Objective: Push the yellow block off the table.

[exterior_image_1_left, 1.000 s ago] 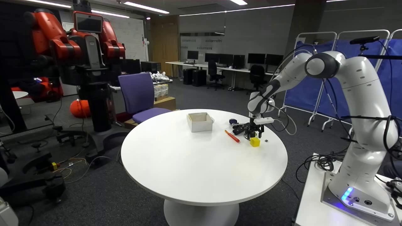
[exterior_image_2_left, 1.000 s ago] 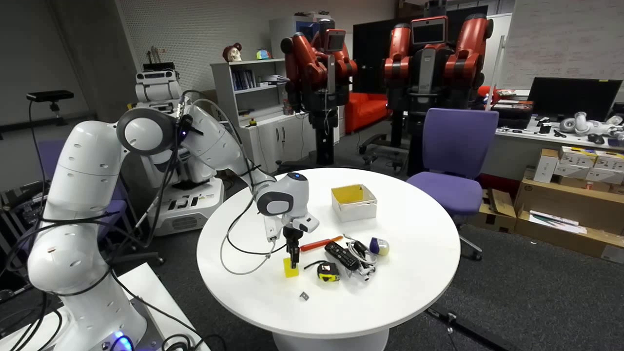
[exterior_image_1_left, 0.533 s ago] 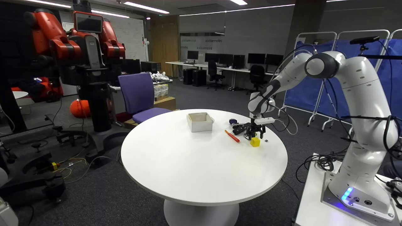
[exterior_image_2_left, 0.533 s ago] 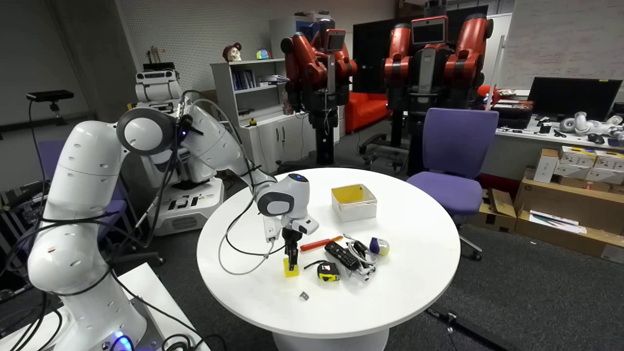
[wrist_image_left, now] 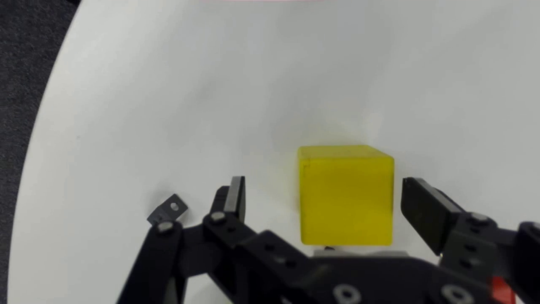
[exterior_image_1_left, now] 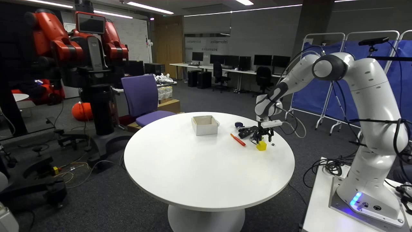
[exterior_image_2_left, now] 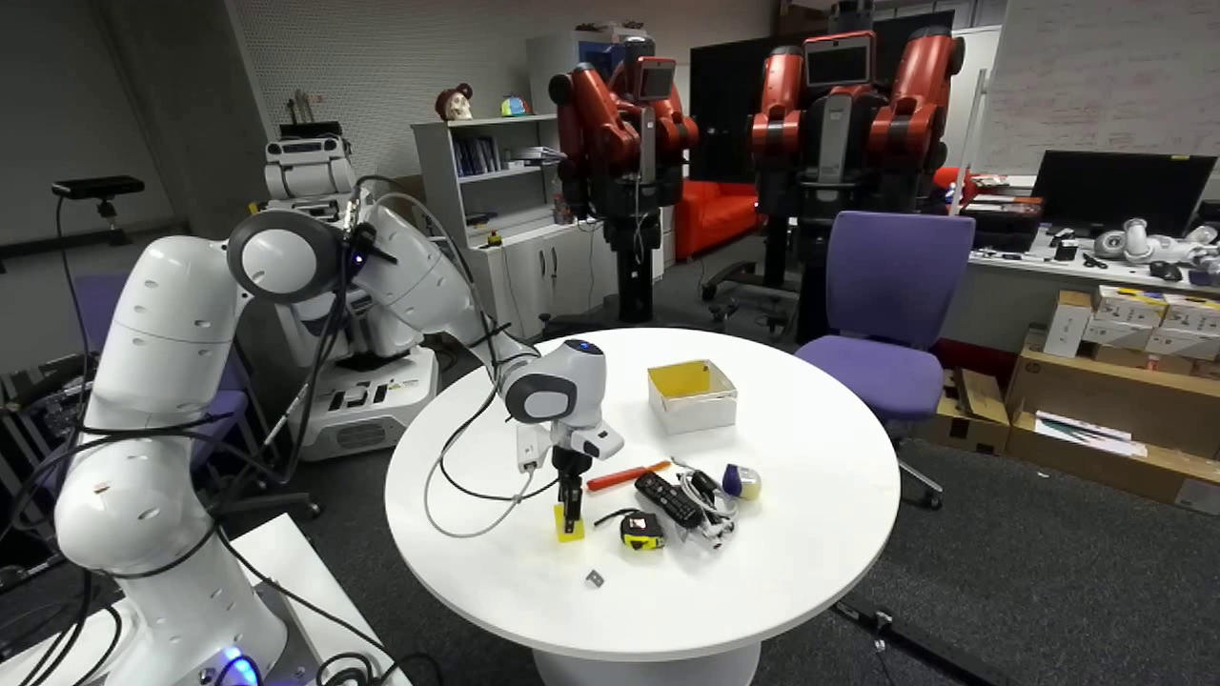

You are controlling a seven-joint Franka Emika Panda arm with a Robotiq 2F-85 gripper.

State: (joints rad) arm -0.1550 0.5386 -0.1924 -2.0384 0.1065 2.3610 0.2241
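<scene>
The yellow block (exterior_image_1_left: 261, 146) sits on the round white table (exterior_image_1_left: 206, 174), near the edge on the arm's side. In an exterior view the block (exterior_image_2_left: 562, 527) is partly hidden behind a finger. My gripper (exterior_image_1_left: 264, 141) points down at the block, fingers apart. In the wrist view the gripper (wrist_image_left: 325, 182) is open and empty; the block (wrist_image_left: 346, 200) appears between the fingers, closer to the right one, with a gap on both sides. The fingertips look slightly above or beside the block; their exact height is unclear. The table's edge (wrist_image_left: 40, 109) shows at left.
A small metal piece (exterior_image_2_left: 595, 578) lies near the block. A tape measure (exterior_image_2_left: 641, 531), a remote (exterior_image_2_left: 669, 499), cables (exterior_image_2_left: 713, 505) and a purple-and-white object (exterior_image_2_left: 742, 481) lie beside it. A red-orange stick (exterior_image_2_left: 624, 477) is also near the block, and a white box (exterior_image_2_left: 693, 410) is farther off.
My gripper has shifted slightly, a little to the right in an exterior view. The yellow block has not moved. The fingers stay open.
</scene>
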